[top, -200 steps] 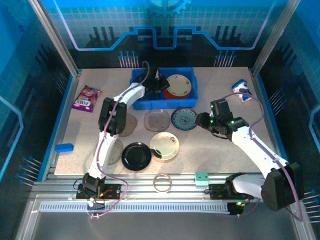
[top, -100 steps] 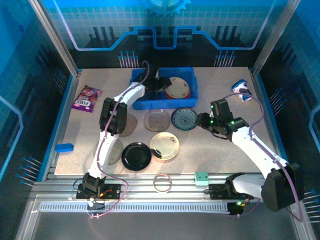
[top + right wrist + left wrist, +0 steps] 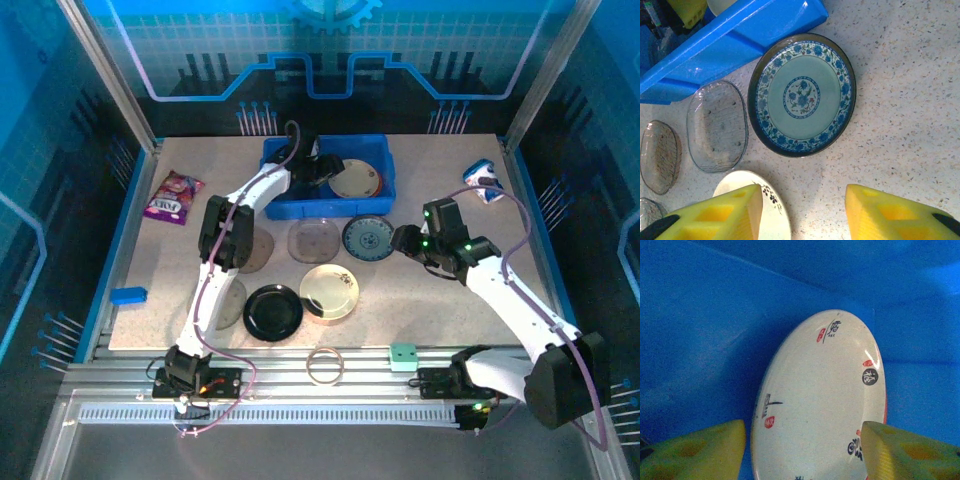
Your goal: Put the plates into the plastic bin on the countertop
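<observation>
Top external view: nearest the arm bases, a black plate point(image 3: 273, 311) and a cream plate point(image 3: 332, 288) lie side by side on the counter point(image 3: 400, 312). Beyond them sit a clear plate point(image 3: 314, 240) and a blue plate point(image 3: 367, 237), just short of the bin point(image 3: 330, 208). The right gripper point(image 3: 802, 210) hovers beside the blue plate, jaws partly open and holding nothing. Farther off, inside the bin, the left gripper point(image 3: 805, 450) is spread wide. A lettered plate point(image 3: 820, 390) lies ahead between its pads point(image 3: 900, 455), with an orange edge beneath it.
</observation>
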